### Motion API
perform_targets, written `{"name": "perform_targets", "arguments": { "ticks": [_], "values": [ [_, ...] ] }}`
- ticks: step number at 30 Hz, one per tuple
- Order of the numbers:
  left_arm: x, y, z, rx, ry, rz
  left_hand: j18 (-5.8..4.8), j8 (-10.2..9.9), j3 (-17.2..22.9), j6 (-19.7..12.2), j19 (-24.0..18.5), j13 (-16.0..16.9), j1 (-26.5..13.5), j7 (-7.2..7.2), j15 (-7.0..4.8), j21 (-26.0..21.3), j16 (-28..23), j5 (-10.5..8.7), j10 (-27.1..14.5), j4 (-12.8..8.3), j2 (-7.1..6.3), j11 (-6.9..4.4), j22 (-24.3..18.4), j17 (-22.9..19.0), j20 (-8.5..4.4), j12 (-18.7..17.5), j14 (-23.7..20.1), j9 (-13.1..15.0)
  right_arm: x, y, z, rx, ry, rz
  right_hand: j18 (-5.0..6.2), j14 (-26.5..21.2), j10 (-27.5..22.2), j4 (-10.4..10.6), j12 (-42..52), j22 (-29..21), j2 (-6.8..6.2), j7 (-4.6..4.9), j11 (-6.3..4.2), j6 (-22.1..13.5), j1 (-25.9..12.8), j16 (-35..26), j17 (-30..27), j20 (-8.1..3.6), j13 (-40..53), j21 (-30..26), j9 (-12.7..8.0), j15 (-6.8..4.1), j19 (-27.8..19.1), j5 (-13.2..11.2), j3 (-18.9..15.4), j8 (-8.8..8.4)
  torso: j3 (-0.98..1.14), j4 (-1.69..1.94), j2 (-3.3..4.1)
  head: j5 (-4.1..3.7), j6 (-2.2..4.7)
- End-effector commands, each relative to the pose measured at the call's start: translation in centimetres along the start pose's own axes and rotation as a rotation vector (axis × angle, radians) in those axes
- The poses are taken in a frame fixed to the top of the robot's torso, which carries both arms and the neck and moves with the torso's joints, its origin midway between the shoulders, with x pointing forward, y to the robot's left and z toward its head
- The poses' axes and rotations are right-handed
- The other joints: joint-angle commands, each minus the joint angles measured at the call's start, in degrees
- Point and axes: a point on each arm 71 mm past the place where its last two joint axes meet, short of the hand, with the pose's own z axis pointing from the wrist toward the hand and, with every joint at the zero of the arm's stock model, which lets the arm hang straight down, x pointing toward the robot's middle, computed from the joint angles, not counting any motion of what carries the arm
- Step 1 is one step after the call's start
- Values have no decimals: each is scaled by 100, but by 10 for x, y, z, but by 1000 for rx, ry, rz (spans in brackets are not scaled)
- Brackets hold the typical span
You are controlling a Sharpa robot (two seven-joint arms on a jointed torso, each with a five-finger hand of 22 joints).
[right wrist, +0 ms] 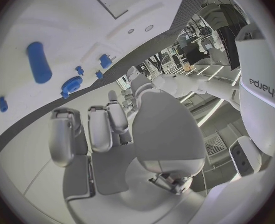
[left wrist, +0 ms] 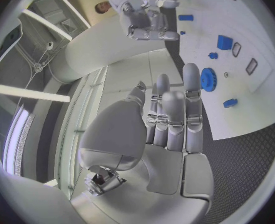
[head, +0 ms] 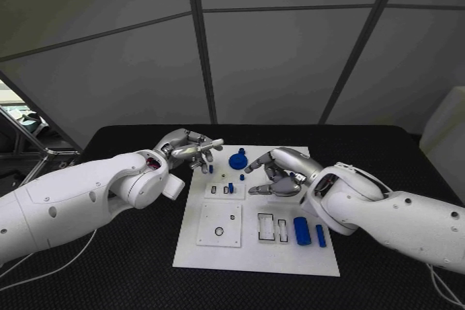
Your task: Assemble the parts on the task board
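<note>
Hands hovered empty, fingers spread, either side of the gear (head: 237, 161) on the board (head: 257, 253); better one pinched it squarely before lifting.

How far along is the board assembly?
Early. Done: little yet; a blue gear sits at the far end of the white board, still loose. In hand: nothing; the left hand and right hand hover over the far end, fingers apart. Left: two blue cylinders lie loose at the near right beside open rectangular slots, and small blue pieces remain mid-board.
</note>
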Motion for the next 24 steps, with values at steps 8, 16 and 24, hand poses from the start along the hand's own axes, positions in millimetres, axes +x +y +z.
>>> {"name": "perform_targets", "arguments": {
  "ticks": [8, 16, 24],
  "values": [
    [14, 15, 6, -377, 181, 603, -459, 1017, -273, -483, 115, 5025, -283, -173, -168, 2429, 2359, -291, 538, 783, 44, -110, 2896, 2664, -114, 4131, 328, 2374, -55, -28, -24, 94, -72, 221, 77, 41, -98, -125, -245, 265, 103, -12, -36, 121, 14, -246, -211, -49, -260, -195, 29, -60, -76, 259, 69, -5, 42, -53, -167, 82, -85],
    [21, 11, 28, -451, 145, 710, -506, 1132, -379, -505, 197, 5382, -445, -214, -203, 2720, 2549, -298, 720, 1030, -186, -144, 3327, 2902, -139, 4432, 408, 2899, -67, -38, -26, 150, -97, 239, 84, 46, -96, -135, -264, 227, 102, -12, -36, 115, -26, -279, -236, -53, -286, -227, 29, -62, -86, 291, 67, -15, 50, -60, -197, 106, -112],
    [32, 7, 43, -473, 143, 738, -575, 1168, -154, -473, 354, 5610, -707, -271, -249, 3047, 2766, -299, 854, 1038, -357, -194, 3822, 3150, -181, 4638, 487, 3331, -67, -40, -24, 170, -100, 239, 83, 55, -82, -134, -252, 229, 99, -12, -37, 113, -53, -274, -220, -54, -276, -228, 29, -62, -79, 297, 62, -18, 42, -62, -190, 113, -107]
  ]
}}
